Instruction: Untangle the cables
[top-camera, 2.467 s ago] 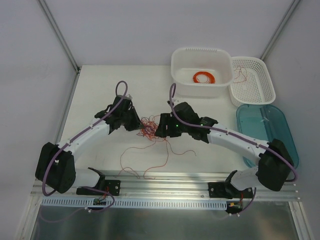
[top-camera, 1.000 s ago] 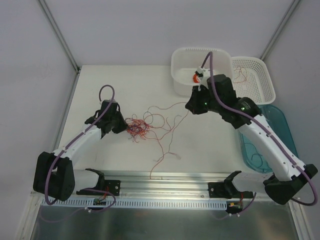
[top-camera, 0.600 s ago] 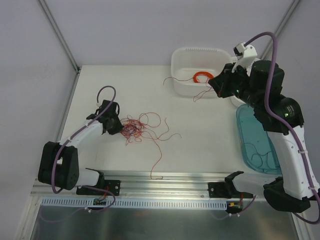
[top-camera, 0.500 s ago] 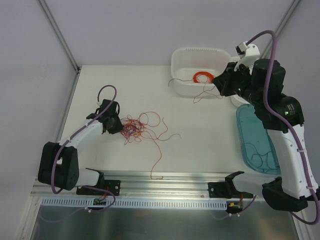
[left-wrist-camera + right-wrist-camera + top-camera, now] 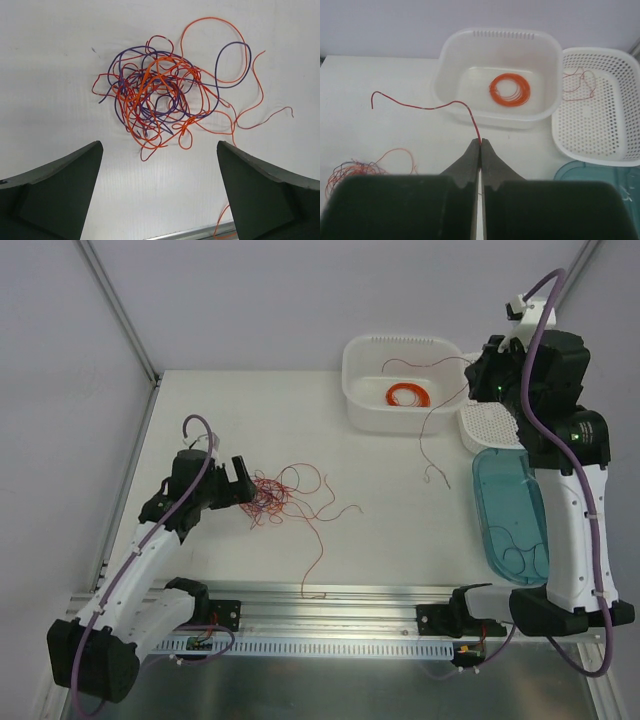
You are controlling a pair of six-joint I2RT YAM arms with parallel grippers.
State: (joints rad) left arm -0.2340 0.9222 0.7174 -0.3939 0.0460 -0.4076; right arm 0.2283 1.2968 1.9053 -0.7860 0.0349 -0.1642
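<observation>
The cables [image 5: 272,496] lie as a scribbly knot of red, orange and purple wires [image 5: 160,100] left of the table's middle, with loose strands curling right and toward the front rail. My left gripper [image 5: 242,484] is open just left of the knot. Its fingers [image 5: 55,192] stand wide apart with nothing between them. My right gripper [image 5: 476,378] is raised high near the white tub and shut [image 5: 480,143] on one thin red cable [image 5: 420,106]. That cable [image 5: 428,430] hangs free, apart from the knot.
A white tub [image 5: 360,390] at the back right holds a neat orange ring coil [image 5: 408,395]. Beside it a perforated white basket [image 5: 605,130] holds a couple of red wires [image 5: 580,82]. A teal tray [image 5: 505,510] lies at the right edge. An aluminium rail [image 5: 330,600] runs along the front.
My left gripper has opened, let go of the knot and drawn back a little. My right gripper has risen further right with the red cable, now free of the knot.
</observation>
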